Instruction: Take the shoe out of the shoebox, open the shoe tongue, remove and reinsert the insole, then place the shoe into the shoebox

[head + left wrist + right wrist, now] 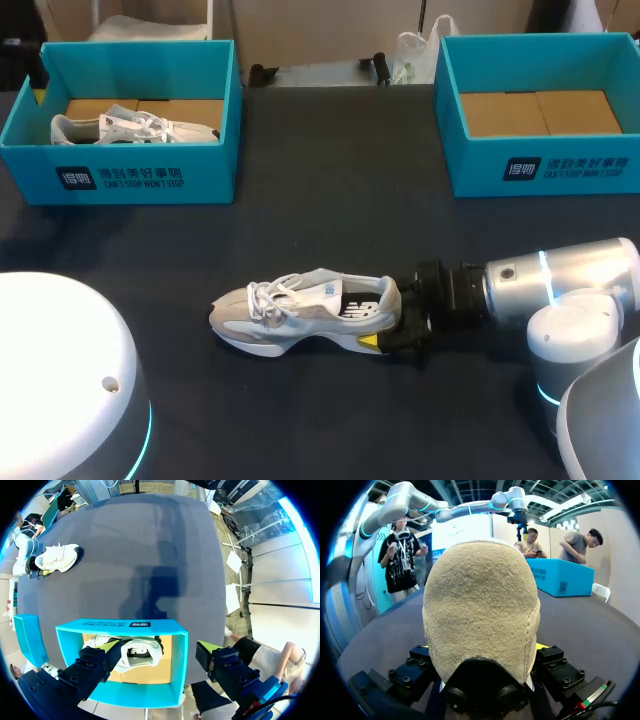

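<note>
A grey and white shoe [300, 305] sits upright in the middle of the dark table, toe to the left. My right gripper [388, 316] comes in from the right and is shut on its heel, one yellow fingertip [370, 341] against the near side. In the right wrist view the tan heel [480, 605] fills the space between the fingers of that gripper [482, 647]. My left gripper [160, 647] hangs open high above the left teal shoebox [120, 626], with a second white shoe [137, 652] inside the box below it. The same shoe [56, 557] on the table shows far ahead.
The left teal shoebox [130, 175] at the back left holds the second shoe [130, 128]. A matching teal box [540, 165] at the back right shows only its cardboard floor. My right arm [560, 285] lies low along the table's right side.
</note>
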Tool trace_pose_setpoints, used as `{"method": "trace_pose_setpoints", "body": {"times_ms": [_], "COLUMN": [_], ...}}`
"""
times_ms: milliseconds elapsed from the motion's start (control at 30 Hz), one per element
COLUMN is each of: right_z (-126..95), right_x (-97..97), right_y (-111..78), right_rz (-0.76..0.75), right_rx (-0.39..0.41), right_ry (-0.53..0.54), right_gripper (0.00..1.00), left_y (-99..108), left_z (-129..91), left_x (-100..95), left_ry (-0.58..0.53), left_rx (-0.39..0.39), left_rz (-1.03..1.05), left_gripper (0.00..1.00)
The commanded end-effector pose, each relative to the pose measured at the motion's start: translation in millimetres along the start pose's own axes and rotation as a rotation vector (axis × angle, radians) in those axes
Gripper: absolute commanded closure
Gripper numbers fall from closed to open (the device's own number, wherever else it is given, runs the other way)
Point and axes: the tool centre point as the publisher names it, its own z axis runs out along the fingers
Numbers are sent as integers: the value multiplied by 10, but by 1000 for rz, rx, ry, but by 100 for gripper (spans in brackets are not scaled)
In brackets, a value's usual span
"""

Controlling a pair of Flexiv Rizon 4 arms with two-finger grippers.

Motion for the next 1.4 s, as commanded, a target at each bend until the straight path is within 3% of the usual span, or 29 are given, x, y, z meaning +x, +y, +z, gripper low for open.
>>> {"method": "trace_pose_setpoints", "body": {"times_ms": [33,167,300,367,467,867,933,1067,1133,1200,1267,1400], "right_z": [-7,-7,-7,-7,-7,-7,-7,-7,-7,-7,-7,-7], "right_x": [-1,-1,-1,-1,-1,-1,-1,-1,-1,-1,-1,-1], "right_y": [12,12,12,12,12,12,12,12,12,12,12,12], "right_rz": [1,1,1,1,1,1,1,1,1,1,1,1], "right_rx": [9,9,9,9,9,9,9,9,9,9,9,9], "right_ry": [1,1,1,1,1,1,1,1,1,1,1,1], "right_gripper": [100,100,100,100,100,100,100,100,100,100,100,100], "left_y": [-11,-176,-386,-517,-698,-698,-783,-1117,-1289,-1427,-1593,-1663], "left_z": [-2,-150,-266,-346,-450,-450,-476,-503,-535,-508,-443,-412], "left_x": [3,-120,-311,-445,-679,-679,-710,-1007,-1151,-1348,-1550,-1610], "left_ry": [2,-34,-64,-77,26,26,3,78,92,152,255,237], "left_rx": [-2,-38,11,72,193,193,174,8,59,43,108,82], "left_rz": [0,4,-151,-263,-538,-538,-591,-783,-818,-976,-1199,-1236], "left_gripper": [0,0,0,0,0,0,0,0,0,0,0,0]}}
